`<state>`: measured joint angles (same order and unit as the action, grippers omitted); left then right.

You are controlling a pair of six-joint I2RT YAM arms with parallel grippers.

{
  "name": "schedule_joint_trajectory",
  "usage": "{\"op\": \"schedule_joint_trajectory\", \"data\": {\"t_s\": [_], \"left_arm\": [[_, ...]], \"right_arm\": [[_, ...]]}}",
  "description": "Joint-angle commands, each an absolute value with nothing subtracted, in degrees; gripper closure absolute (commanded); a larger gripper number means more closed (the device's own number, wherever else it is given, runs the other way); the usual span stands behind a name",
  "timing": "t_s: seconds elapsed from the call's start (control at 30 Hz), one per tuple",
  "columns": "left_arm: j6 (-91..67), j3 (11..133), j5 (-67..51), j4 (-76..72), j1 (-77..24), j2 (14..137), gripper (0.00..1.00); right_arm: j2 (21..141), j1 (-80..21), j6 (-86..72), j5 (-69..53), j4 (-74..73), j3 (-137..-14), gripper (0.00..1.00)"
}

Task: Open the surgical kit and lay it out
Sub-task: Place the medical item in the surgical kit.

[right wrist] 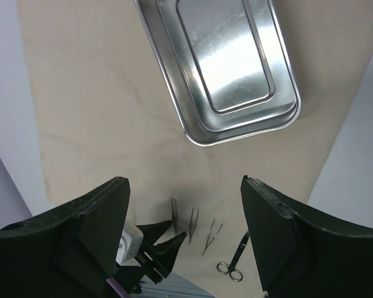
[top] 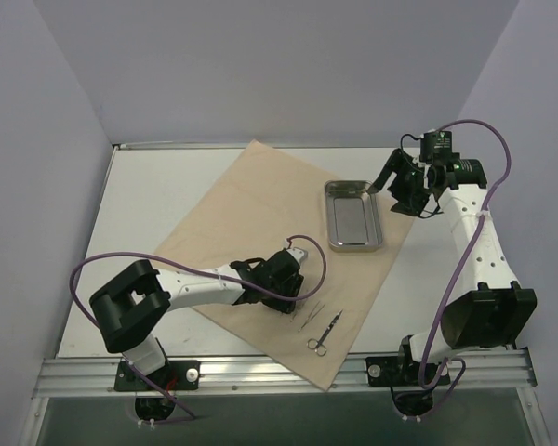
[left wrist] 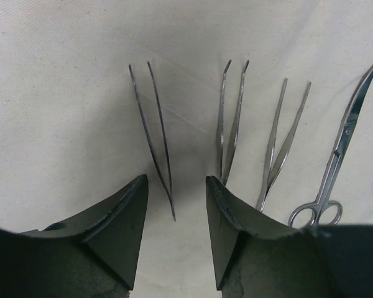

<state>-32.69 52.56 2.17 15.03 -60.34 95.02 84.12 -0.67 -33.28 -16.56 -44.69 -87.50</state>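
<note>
1. L claw: fingers apart, nothing clamped. Low over cloth, with joined end of leftmost tweezers lying loose between the fingers.
2. R claw: wide apart, empty. Hangs beside tray, not touching it.
3. Cloth: spread flat as a big tan square, set cornerwise on white table.
   - Soft and light; prob. bunches and drags whatever sits on it if pushed.
   - Pinch at a corner or edge only, never mid-sheet.
4. Tray: on far-right part of cloth, right way up, empty.
   - Rigid and shiny, likely slippery.
   - Prob. too broad to span across, so take one rim edge-on and squeeze the wall.
5. Tools: in a row on near part of cloth, side by side and not touching.
   - L to R in L wrist view: leftmost tweezers, 2nd tweezers, 3rd tweezers, scissors.
   - Open tips point away from L claw.
6. Handling of tools:
   - Thin, stiff, light, lying v. flat, so hard to get fingers under.
   - Tweezer legs prob. springy; grip across both legs near mid-length so they close rather than skate off.
   - Scissors: take at pivot or shanks, not the rings.
7. Judging by layout: kit looks open and laid out, little left to do.
</note>
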Motion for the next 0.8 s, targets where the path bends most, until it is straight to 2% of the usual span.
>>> {"op": "schedule_joint_trajectory", "data": {"t_s": [0.0, 0.3, 0.47, 0.6, 0.77], "left_arm": [[-30.24, 52.21, 4.39, 20.83, -59.77, 92.73, 0.48], [-28.21, 53.35, 5.36, 22.41, -58.89, 89.83, 0.46], [-24.09, 55.89, 4.92, 23.2, -58.36, 83.86, 0.43], [-20.92, 58.35, 3.26, 24.08, -56.87, 78.32, 0.39], [-18.55, 62.39, -1.04, 28.63, -48.88, 72.34, 0.39]], "right_arm": [[84.64, -0.26, -31.99, -16.79, -43.68, -87.27, 0.27], [86.22, -0.26, -31.29, -16.61, -42.98, -87.63, 0.27], [87.36, -0.26, -30.15, -15.56, -41.57, -87.28, 0.27], [89.2, -1.32, -28.66, -14.24, -39.38, -86.22, 0.31], [94.3, -4.04, -26.72, -11.69, -35.51, -86.22, 0.38]]}}
